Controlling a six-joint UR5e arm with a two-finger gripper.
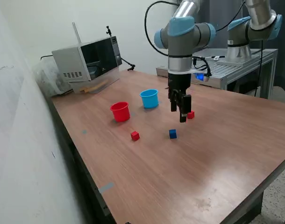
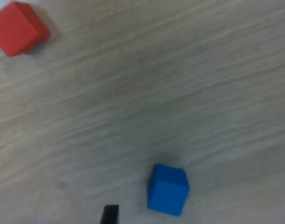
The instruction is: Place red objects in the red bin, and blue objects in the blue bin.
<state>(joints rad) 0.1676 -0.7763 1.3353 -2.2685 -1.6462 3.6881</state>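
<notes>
In the exterior view the red bin (image 1: 120, 112) and the blue bin (image 1: 149, 98) stand upright side by side on the wooden table (image 1: 217, 158). One red cube (image 1: 135, 136) and one blue cube (image 1: 173, 134) lie in front of them. A second red cube (image 1: 191, 115) sits just beside my gripper (image 1: 178, 115), which hangs above the table with nothing in it. The wrist view shows a blue cube (image 2: 168, 189) on the wood near one dark fingertip (image 2: 110, 214) and a red cube (image 2: 18, 28) further off. The gripper (image 2: 198, 217) is open, its fingertips wide apart.
A microwave (image 1: 89, 58) stands at the table's far corner on the exterior view's left, by the white wall. A second robot arm (image 1: 254, 23) and a metal bench (image 1: 236, 65) are behind the table on the exterior view's right.
</notes>
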